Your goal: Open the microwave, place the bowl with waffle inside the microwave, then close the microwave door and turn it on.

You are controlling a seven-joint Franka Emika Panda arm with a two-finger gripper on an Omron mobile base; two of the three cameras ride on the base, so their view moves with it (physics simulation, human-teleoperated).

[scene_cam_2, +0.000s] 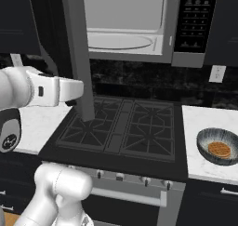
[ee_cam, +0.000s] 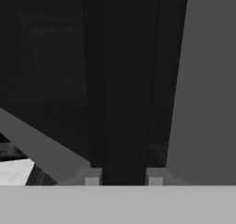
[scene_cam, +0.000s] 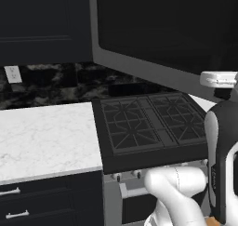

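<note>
The microwave (scene_cam_2: 125, 25) hangs above the stove with its light interior and white turntable exposed. The microwave door (scene_cam: 158, 29) is swung far out towards me and appears edge-on (scene_cam_2: 76, 48) in the right base view. My gripper (ee_cam: 123, 178) is at the door's free end. Its two fingertips (ee_cam: 92, 177) sit tight against either side of the black vertical handle (ee_cam: 125, 80). On the right counter rests the dark grey bowl (scene_cam_2: 204, 141) with the golden waffle (scene_cam_2: 219, 149) lying in it, far from the gripper.
A black gas stove (scene_cam_2: 123, 125) lies below the microwave. White marble counters flank it on the left (scene_cam: 46, 136) and right (scene_cam_2: 200, 118). The microwave's control panel (scene_cam_2: 195, 16) is on its right side. Dark cabinets surround the microwave.
</note>
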